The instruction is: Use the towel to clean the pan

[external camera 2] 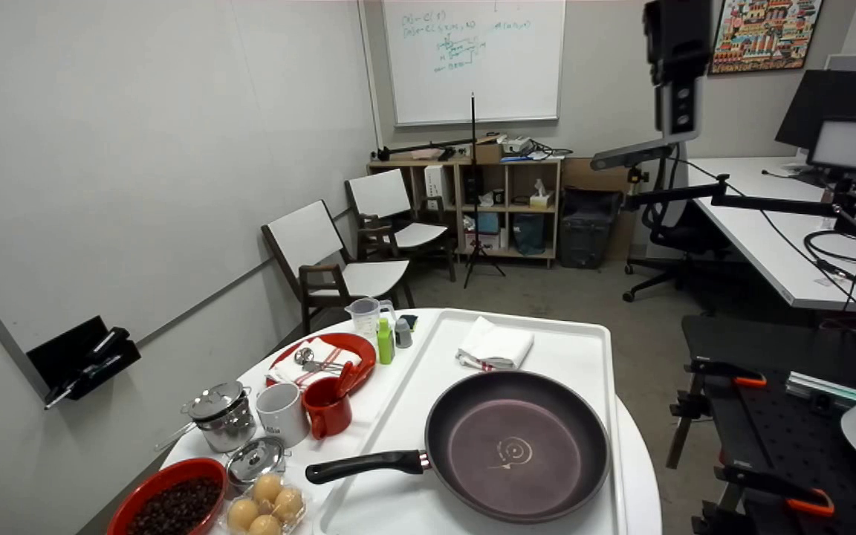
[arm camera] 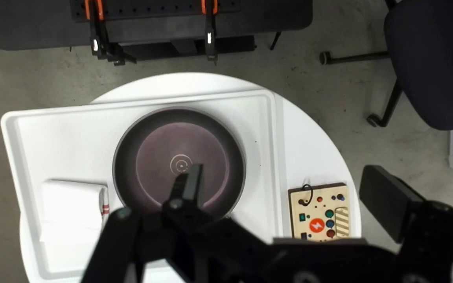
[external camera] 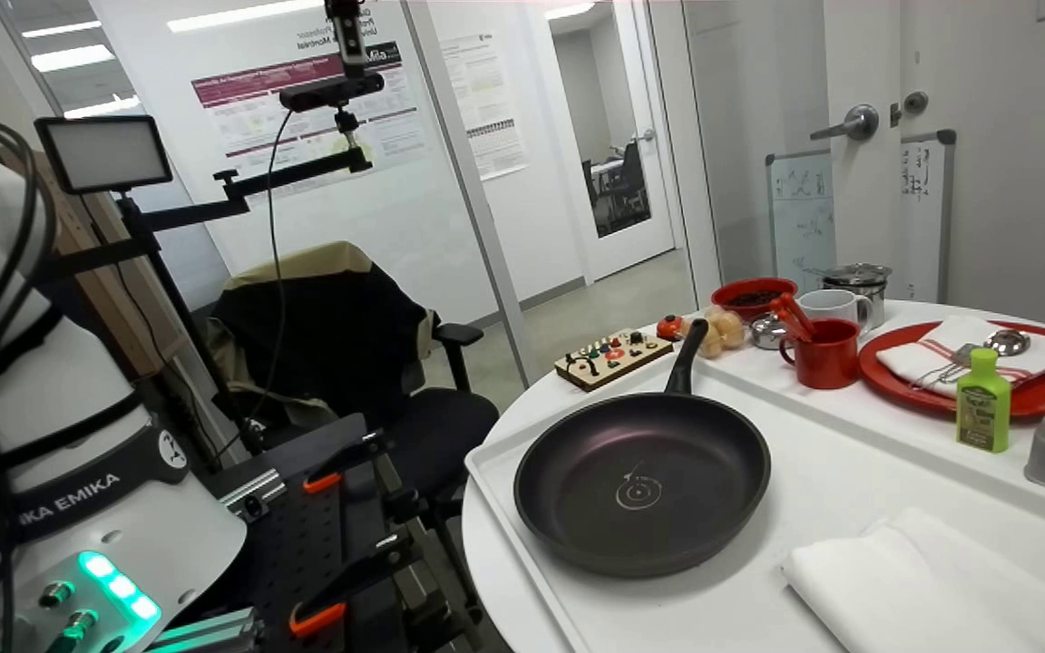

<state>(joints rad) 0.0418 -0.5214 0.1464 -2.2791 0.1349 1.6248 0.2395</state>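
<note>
The towel (arm camera: 71, 208) lay folded on the white tray (arm camera: 65, 149), well apart from the gripper (arm camera: 283, 173) and lower down; in the wrist view it was left of both fingers (arm camera: 387, 200), which stood wide apart. The pan (arm camera: 155, 149) lay below too, on the same tray, near the towel (in that view one finger covered part of the pan). In both exterior views the gripper showed at the top edge, high above the table (external camera: 495, 562).

There was one towel, one pan, one tray, one button board (arm camera: 317, 212) and one green bottle (external camera: 982, 417). A white mug (external camera 2: 279, 416) and a red mug (external camera 2: 328, 416) made two mugs; a tall pot (external camera 2: 227, 427) and a low pot (external camera 2: 257, 461), both lidded, made two pots.

The red mug held red tools (external camera 2: 345, 379), too bunched to count. A red bowl (external camera 2: 168, 475) held dark bean-like bits (external camera 2: 179, 505); a clear pack (external camera 2: 298, 520) held at least four tan balls (external camera 2: 267, 487). The red plate (external camera 2: 363, 349) bore a red-striped cloth (external camera 2: 290, 370), and on that cloth lay a ladle (external camera: 1007, 342) and some other metal tools (external camera: 965, 352). What the pots and the white mug held could not be seen.
</note>
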